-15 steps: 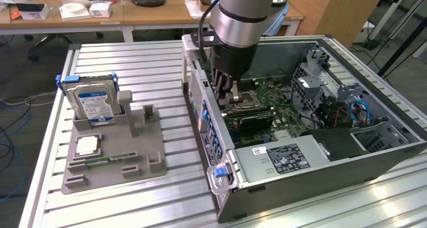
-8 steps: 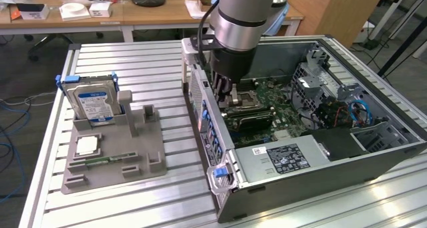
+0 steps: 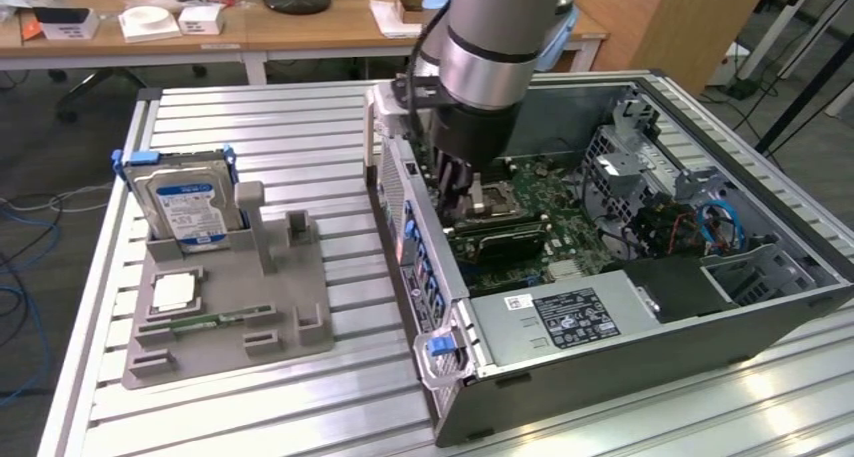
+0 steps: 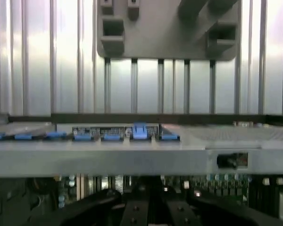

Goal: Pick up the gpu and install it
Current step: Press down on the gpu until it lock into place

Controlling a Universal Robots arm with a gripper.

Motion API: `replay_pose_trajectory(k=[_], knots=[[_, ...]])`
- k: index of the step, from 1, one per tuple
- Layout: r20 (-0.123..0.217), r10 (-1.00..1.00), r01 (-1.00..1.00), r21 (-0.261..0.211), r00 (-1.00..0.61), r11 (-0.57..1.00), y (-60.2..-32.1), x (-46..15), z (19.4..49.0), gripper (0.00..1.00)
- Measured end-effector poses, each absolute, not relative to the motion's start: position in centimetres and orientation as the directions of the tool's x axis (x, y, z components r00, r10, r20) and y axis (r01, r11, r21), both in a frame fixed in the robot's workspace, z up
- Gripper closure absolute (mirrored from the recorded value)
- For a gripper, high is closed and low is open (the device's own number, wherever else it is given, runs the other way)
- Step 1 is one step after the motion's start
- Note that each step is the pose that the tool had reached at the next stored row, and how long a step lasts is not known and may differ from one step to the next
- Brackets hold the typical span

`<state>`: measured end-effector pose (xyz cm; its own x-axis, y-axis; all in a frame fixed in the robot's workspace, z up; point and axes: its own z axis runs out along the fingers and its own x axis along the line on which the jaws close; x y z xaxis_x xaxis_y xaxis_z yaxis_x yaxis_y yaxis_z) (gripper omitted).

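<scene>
Reaching into the computer case [image 3: 747,307], the closed pincer [image 3: 463,202] meets the motherboard [image 3: 534,192].

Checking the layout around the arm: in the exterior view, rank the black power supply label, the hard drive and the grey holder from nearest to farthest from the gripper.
From the gripper:
1. Power supply label, inside the case.
2. Grey holder, on the table.
3. Hard drive, upright in the holder's far end.

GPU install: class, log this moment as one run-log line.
gripper: shut, inside computer case | gpu: off the holder, on motherboard by gripper | grip on gpu: cannot tell
</scene>
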<state>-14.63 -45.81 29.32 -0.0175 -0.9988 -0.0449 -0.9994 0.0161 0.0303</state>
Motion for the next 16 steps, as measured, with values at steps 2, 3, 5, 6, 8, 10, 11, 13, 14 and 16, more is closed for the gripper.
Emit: replay_pose_trajectory(k=[2,3,5,6,8,10,11,13,14,16], knots=[[-0.047,-0.999,-0.999,0.031,-0.017,0.016,-45.8,-13.8,29.4,0.89],[-0.049,-0.999,-0.999,0.031,-0.017,0.016,-45.8,-13.3,29.4,0.89],[-0.052,-0.999,-0.999,0.031,-0.017,0.015,-45.8,-12.4,29.4,0.89],[-0.052,-0.998,-0.999,0.031,-0.017,0.015,-45.8,-12.0,29.4,0.89],[-0.053,-0.998,-0.999,0.032,-0.017,0.015,-45.9,-11.1,29.4,0.89],[-0.053,-0.998,-0.999,0.031,-0.017,0.015,-45.9,-10.2,29.3,0.89],[-0.053,-0.998,-0.999,0.031,-0.017,0.015,-45.9,-9.8,29.2,0.89],[-0.053,-0.998,-0.999,0.031,-0.017,0.015,-46.1,-9.3,29.0,0.89],[-0.053,-0.998,-0.999,0.032,-0.017,0.015,-46.2,-9.1,28.8,0.89],[-0.053,-0.998,-0.999,0.031,-0.017,0.015,-46.5,-8.7,28.4,0.89]])
